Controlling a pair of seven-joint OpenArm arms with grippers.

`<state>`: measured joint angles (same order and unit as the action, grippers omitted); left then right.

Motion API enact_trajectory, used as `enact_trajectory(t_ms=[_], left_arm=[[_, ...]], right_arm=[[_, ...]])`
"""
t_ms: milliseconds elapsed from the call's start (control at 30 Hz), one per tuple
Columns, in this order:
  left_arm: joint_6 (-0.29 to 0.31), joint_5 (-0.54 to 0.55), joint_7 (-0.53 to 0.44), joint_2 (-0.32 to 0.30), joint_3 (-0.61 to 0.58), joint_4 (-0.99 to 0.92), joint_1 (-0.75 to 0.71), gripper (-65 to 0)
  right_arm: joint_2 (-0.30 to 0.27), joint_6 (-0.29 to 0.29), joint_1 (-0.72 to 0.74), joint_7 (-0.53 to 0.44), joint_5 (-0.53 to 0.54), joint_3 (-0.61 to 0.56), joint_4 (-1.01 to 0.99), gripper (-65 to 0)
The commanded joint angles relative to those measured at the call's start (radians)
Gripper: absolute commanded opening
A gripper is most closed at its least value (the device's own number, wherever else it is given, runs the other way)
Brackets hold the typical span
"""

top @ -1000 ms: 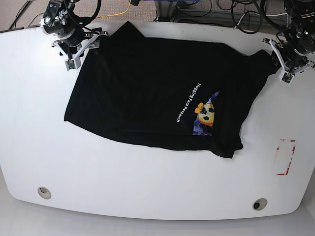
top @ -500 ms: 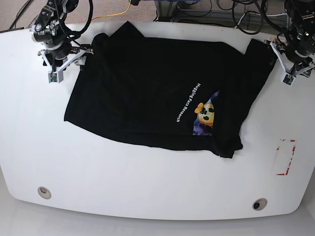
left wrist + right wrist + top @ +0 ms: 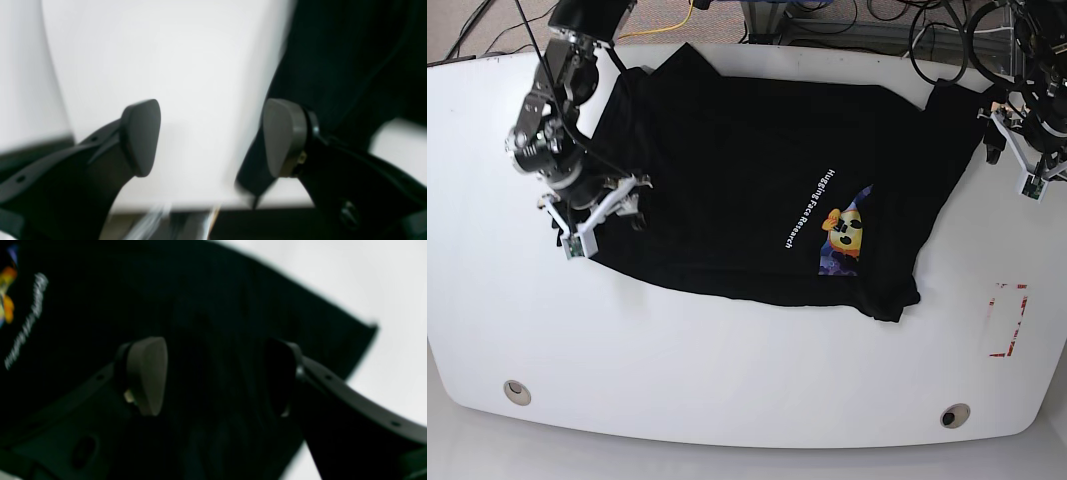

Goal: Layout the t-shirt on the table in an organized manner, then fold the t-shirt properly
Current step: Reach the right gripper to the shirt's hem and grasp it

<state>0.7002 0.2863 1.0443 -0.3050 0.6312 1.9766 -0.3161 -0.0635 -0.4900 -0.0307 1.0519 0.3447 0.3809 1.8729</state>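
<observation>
The black t-shirt (image 3: 747,180) lies spread on the white table (image 3: 727,380), its cartoon print (image 3: 845,235) and white lettering toward the right. My right gripper (image 3: 602,222) hovers open over the shirt's near-left corner. In the right wrist view this gripper (image 3: 213,376) has only black t-shirt (image 3: 217,300) beneath its spread fingers. My left gripper (image 3: 1012,160) stands open just off the shirt's right sleeve. In the left wrist view that gripper (image 3: 213,138) holds nothing, bare table (image 3: 166,66) shows between the fingers, and the t-shirt (image 3: 350,50) lies past the right finger.
Two small round holes (image 3: 517,391) (image 3: 954,415) sit near the table's front edge. A red tape rectangle (image 3: 1007,320) marks the right side. Cables (image 3: 827,20) run behind the table's far edge.
My right arm has swung from the back-left corner forward along the shirt's left edge. My left gripper has opened, let go of the right sleeve and drifted slightly right.
</observation>
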Motion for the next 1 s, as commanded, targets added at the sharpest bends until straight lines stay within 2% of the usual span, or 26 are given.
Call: enact_trajectory(t_ms=[0, 100, 300, 567, 700, 967], left_arm=[[-0.002, -0.012, -0.005, -0.016, 0.009, 0.016, 0.018, -21.0], [-0.002, -0.012, -0.005, -0.015, 0.009, 0.016, 0.039, -21.0], [-0.002, -0.012, -0.005, -0.015, 0.009, 0.016, 0.045, -21.0], [-0.002, -0.012, -0.005, -0.015, 0.011, 0.017, 0.058, -21.0], [-0.002, -0.012, -0.005, -0.013, 0.011, 0.019, 0.056, -21.0], [-0.002, -0.011, -0.005, -0.009, 0.011, 0.019, 0.051, -21.0]], right_arm=[[0.004, -0.002, 0.096, -0.011, 0.006, -0.046, -0.078, -20.8], [0.006, -0.003, 0.18, -0.012, 0.009, -0.087, -0.174, -20.8], [0.006, -0.052, 0.325, -0.054, 0.007, -0.17, -0.35, -21.1], [-0.003, -0.059, 0.463, -0.204, 0.006, -0.296, -0.606, -21.1], [-0.029, -0.06, 0.515, -0.287, 0.007, -0.365, -0.738, -20.8], [-0.051, -0.06, 0.576, -0.511, 0.007, -0.483, -1.01, -20.6]])
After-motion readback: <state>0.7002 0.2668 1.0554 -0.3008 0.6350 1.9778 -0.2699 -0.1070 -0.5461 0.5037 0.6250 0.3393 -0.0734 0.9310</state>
